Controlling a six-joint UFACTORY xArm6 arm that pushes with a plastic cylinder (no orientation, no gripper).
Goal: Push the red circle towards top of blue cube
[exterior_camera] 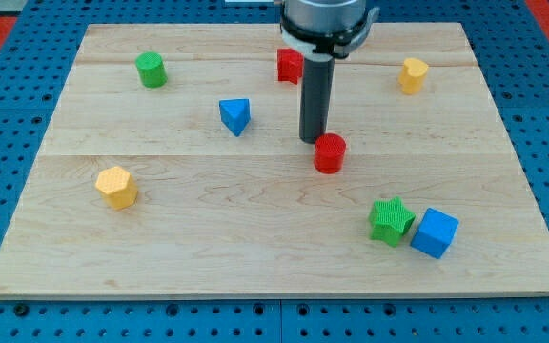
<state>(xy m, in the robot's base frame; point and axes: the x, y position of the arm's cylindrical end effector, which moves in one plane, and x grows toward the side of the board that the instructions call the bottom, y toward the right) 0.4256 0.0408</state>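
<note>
A pale wooden board (255, 248) lies on a blue pegboard bench (8, 162), strewn with small coloured blocks.

Nearest the view's bottom, the blue cube (435, 232) sits at lower right, with a green star (390, 220) just beside it on its left. A yellow hexagon (116, 187) lies far left. Mid-board, the red circle (330, 153) stands with my tip (312, 140) right against its upper-left edge; the rod has no jaws and holds nothing. Farther up are a blue triangle (235, 116), then a green cylinder (151, 70), a red block (289, 65) partly behind the rod, and a yellow block (413, 75).
</note>
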